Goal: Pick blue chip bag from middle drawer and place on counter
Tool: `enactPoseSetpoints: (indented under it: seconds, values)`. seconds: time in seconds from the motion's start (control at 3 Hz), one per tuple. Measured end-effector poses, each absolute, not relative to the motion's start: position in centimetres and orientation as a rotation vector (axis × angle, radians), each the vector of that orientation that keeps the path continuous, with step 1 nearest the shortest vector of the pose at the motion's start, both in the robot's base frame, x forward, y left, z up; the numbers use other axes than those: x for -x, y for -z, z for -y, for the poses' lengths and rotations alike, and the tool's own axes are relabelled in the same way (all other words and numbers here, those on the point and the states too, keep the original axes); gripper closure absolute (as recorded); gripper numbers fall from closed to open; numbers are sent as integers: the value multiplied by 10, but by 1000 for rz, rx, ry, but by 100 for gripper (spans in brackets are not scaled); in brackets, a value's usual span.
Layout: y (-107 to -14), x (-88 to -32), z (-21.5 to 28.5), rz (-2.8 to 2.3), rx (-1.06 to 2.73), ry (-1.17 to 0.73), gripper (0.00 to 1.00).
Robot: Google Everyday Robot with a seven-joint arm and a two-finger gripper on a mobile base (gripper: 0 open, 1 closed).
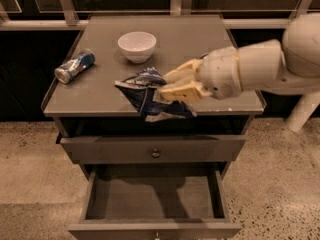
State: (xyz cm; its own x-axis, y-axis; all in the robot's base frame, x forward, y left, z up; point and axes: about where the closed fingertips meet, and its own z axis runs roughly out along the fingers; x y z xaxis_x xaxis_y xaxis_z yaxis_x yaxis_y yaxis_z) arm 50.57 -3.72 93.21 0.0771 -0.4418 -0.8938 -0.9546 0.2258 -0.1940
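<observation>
Blue chip bag is hanging crumpled over the front edge of the counter, above the open middle drawer, whose floor is lying bare. The gripper is reaching in from the right, its fingers pinching closed on the bag's right side. A white bowl and a can are sitting on the counter behind.

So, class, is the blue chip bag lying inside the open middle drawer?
No, the gripper holds the blue chip bag over the counter's front edge, and the middle drawer shows only its bare floor.
</observation>
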Motion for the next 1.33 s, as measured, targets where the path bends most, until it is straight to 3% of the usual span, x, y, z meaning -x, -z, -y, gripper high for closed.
enactPoseSetpoints:
  seconds: [0.67, 1.33]
  values:
    - [-969, -576, 23, -1542, 1398, -636, 100]
    - [-962, -576, 26, -1541, 1375, -627, 58]
